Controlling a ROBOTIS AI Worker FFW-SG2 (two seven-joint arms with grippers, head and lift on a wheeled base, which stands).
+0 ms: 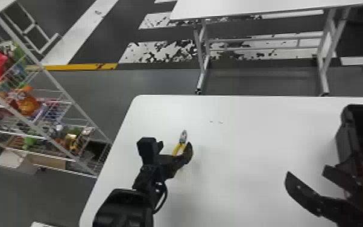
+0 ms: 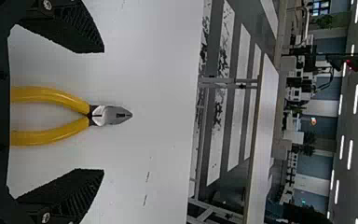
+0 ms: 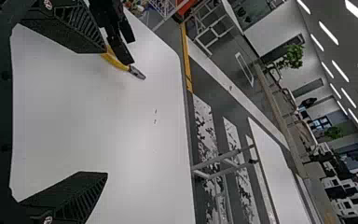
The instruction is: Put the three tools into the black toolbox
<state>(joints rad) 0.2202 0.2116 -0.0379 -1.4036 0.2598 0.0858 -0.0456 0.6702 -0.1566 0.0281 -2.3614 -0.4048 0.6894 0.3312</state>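
Apparently at the pick-up step, just short of a grasp on the yellow-handled pliers [image 2: 93, 115]; lying on the left part of the table [image 1: 235, 181], nose pointing away from the robot, well apart from the black toolbox [image 1: 344, 135] at the right edge of the head view; next, likely, to clench the left gripper [image 2: 103, 111] around both handles, lift clear, then carry across to the toolbox; best kept centred, to avoid catching only one handle.

Reaching forward from the bottom edge with the left arm, released and spread to either side of the handles, low over the table; posed with the right gripper [image 3: 106, 112] beside the toolbox, likewise spread wide and holding nothing.
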